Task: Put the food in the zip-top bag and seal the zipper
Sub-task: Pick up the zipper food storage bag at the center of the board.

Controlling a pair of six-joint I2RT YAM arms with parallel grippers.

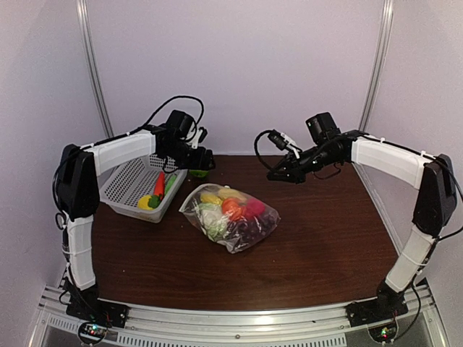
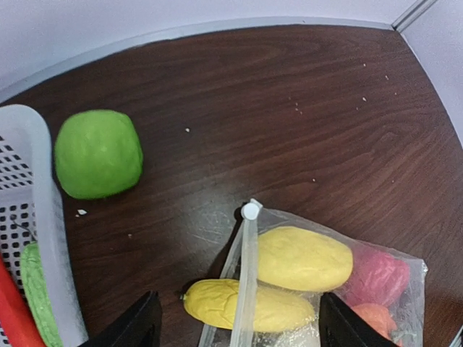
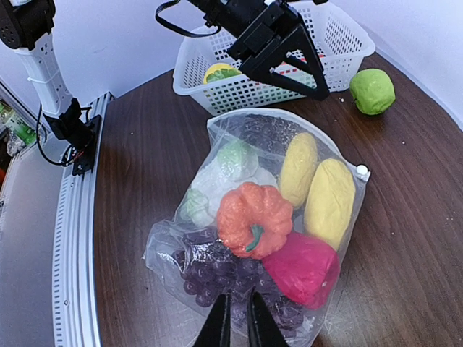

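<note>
Right wrist: food (image 3: 255, 219) fills the zip-top bag (image 3: 165, 242); the basket (image 3: 239, 94) holds a few.

Brightness: the scene is being lit evenly and softly from overhead.
Shadows: faint ones are being cast on the desk (image 1: 311, 246) beside the zip-top bag (image 1: 230, 217).
Glare: pale sheen is being reflected off the plastic.
Distortion: edges are being bowed in the wrist views.

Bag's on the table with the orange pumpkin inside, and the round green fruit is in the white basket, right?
No: the round green fruit lies on the table beside the white basket, not in it; the left wrist view shows this. The bag, with the orange pumpkin inside, is on the table.
</note>
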